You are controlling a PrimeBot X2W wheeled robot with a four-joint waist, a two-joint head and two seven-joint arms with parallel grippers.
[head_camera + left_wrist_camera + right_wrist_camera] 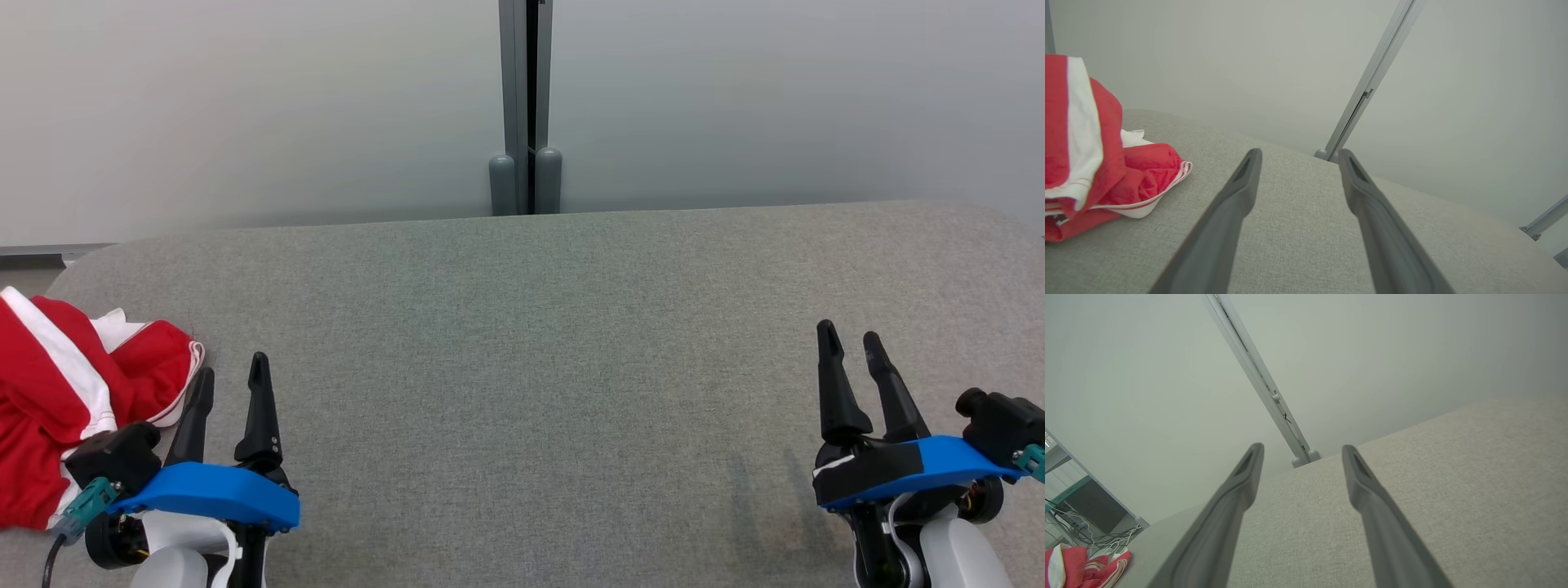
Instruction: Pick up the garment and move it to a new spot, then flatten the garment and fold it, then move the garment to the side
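- garment (57, 400) crumpled on table (531, 367), zero progress by the looks, whole job left
- left gripper (233, 367) just beside garment, wide open, empty
- right gripper (849, 331) well apart from garment, ditto

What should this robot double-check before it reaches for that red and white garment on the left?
1. Left fingers open, holding nothing: ok.
2. Right fingers open, holding nothing: ok.
3. Garment close beside the left fingers, not gripped: ok.
4. Garment lying flat: not ok, it is crumpled.
5. Room on the grey table for a new spot: ok.
6. Whole garment resting on the table: cannot tell, the head view's edge cuts it off.
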